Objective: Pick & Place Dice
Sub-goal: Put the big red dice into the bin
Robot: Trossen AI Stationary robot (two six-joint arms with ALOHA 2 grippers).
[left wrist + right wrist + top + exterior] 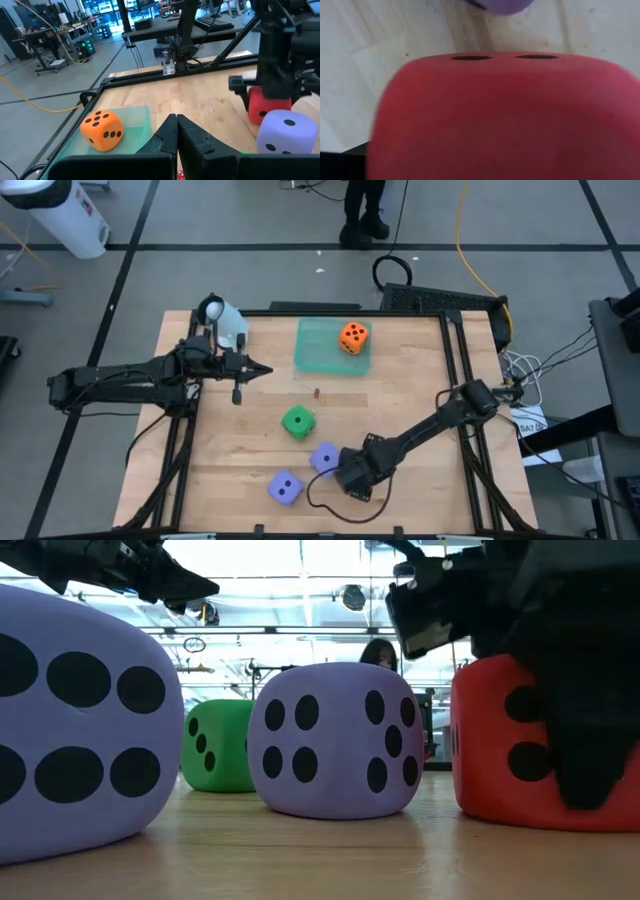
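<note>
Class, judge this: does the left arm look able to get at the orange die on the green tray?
Probably yes: the left pincer hangs beside the tray, nothing stands between it and the orange die, and the right pincer is busy far off.

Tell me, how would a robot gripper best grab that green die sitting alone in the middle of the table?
Probably from straight above, fingers closing on two opposite flat side faces of the green die. It sits flat on the table with open wood all round it, and the nearest purple die stands apart, so fingers should fit.
</note>
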